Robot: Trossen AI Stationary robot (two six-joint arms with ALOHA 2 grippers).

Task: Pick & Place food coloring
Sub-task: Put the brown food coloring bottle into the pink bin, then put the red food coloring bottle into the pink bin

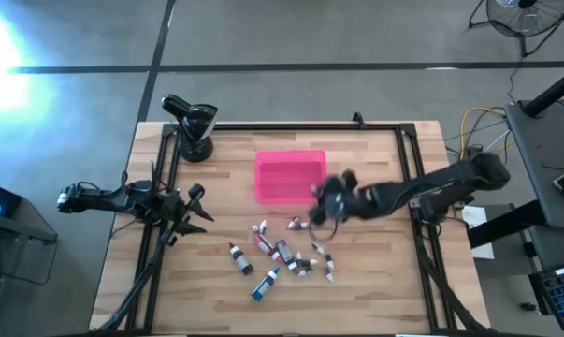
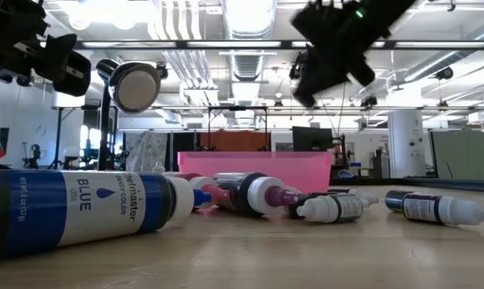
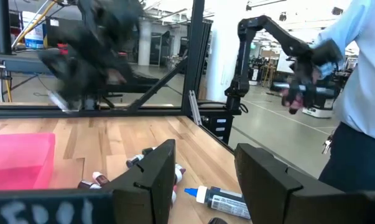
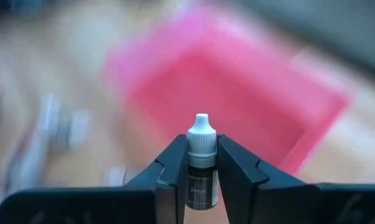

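On the near part of the pale wooden bench (image 1: 375, 290), toward the front edge, the loose food coloring bottles (image 1: 280, 255) lie on their sides in a scatter: small plastic droppers with dark, red or blue bodies and white caps. Closest to the low camera is a larger blue plastic bottle (image 2: 85, 210) whose label reads "BLUE" with a drop symbol; beside it a smaller line ends in "COLOR", and the brand word before it appears to end in "master", though its start is too blurred to read.

Just beyond the scatter, the right tool (image 4: 201, 163) is raised above the bench by the right-hand side of the pink rectangular plastic tray (image 1: 289, 178). It is clamped on one small dark dropper bottle with a white cap (image 4: 200, 163), held upright between the fingers, cap pointing at the tray. Its label cannot be read.

The grip sits around the narrow neck and upper body, so the smooth bottle could slip or swivel if the arm swings fast. Released too early, over the tray's wall, it would bounce back onto the bench.

At the left edge, the left tool (image 3: 206, 177) waits with its fingers apart, holding nothing.
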